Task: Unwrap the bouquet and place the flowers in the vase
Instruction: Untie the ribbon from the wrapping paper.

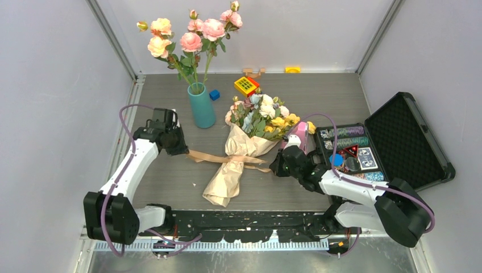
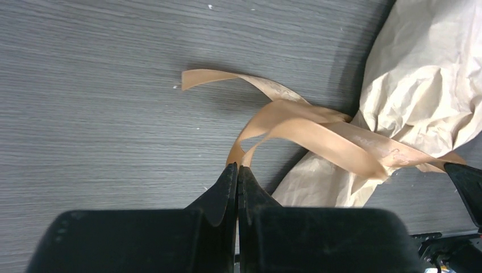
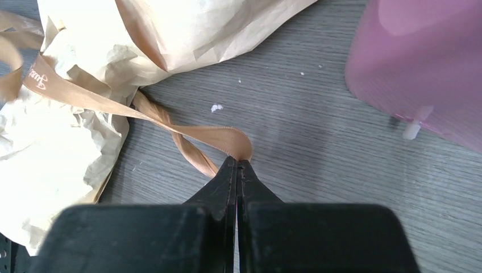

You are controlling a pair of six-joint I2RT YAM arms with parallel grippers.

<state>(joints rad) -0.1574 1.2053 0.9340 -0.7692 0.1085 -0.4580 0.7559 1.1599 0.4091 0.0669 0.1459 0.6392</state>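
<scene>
The bouquet (image 1: pixel 241 153) lies on the grey worktop (image 1: pixel 341 94) at the centre of the overhead view. Its crinkled kraft paper (image 1: pixel 223 185) tapers toward the lower middle of the frame, and the flowers (image 1: pixel 264 114) fan out toward the upper right. A tan ribbon (image 1: pixel 219 158) crosses the narrow waist of the wrap, with strands running out to both sides.

The left end effector (image 1: pixel 182 149) sits just left of the bouquet. In its wrist view the jaws are pressed together, pinching a loop of the tan ribbon at the very tips. The right end effector (image 1: pixel 277 165) sits just right of the wrap, and its jaws are likewise closed on a twisted loop of the ribbon.

The vase (image 1: pixel 201 106) stands upright at upper centre-left, near the flower heads but apart from them, and holds long-stemmed roses (image 1: pixel 193 37). A pink box (image 1: pixel 299 135) stands just above the right end effector in the frame, between the flowers and an open black case (image 1: pixel 398 142) at the right. A yellow toy (image 1: pixel 246 85) and a small blue cube (image 1: pixel 214 95) lie farther up the frame, near the vase.
</scene>
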